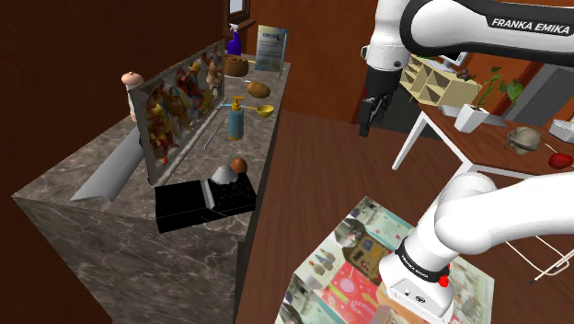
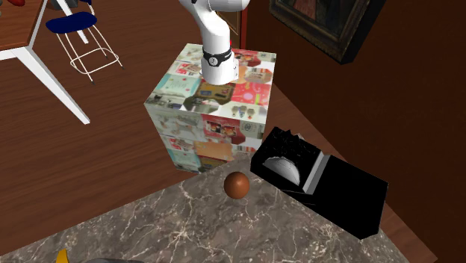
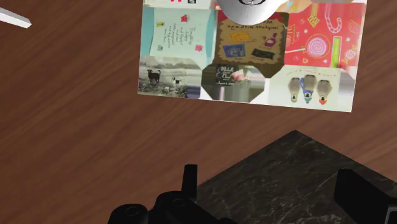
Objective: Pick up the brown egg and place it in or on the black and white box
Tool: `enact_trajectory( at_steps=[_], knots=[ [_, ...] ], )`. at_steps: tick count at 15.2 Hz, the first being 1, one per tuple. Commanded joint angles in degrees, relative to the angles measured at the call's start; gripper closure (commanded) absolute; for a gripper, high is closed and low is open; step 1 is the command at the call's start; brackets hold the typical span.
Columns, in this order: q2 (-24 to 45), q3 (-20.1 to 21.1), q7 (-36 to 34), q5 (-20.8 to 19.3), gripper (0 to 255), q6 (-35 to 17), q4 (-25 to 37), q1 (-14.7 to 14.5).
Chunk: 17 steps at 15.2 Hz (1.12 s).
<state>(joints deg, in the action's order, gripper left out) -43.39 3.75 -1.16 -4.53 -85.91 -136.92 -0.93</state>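
Egg [image 2: 237, 184] on counter [image 2: 224, 231] beside box [image 2: 351, 198] (shoulder view adds pincer [image 1: 366, 127], aloft; spread or pressed, cannot tell).

A home room: wood floor [image 1: 313, 156], marble counter [image 1: 92, 175], framed painting [image 2: 321, 19], potted plant [image 1: 478, 115].

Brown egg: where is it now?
In the second exterior view, the brown egg lies on the marble counter, just left of the black and white box.

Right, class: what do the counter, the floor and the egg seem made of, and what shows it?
Counter: polished stone, likely marble, by its pale veins on dark grey. Floor: wood, by its brown grain. Egg: unclear; smooth plain brown.
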Motion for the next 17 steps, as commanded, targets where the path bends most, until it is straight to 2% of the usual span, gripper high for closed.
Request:
enact_trajectory(
  at_steps=[1,9,17],
  knots=[
    [0.0,0.0,0.0,0.0,0,0.0,0.0,0.0],
    [12.5,1.6,-1.4,3.4,0,-15.0,-0.1,-1.8],
    [27.3,3.5,-2.2,5.8,0,-27.7,4.6,-3.5]
  ],
)
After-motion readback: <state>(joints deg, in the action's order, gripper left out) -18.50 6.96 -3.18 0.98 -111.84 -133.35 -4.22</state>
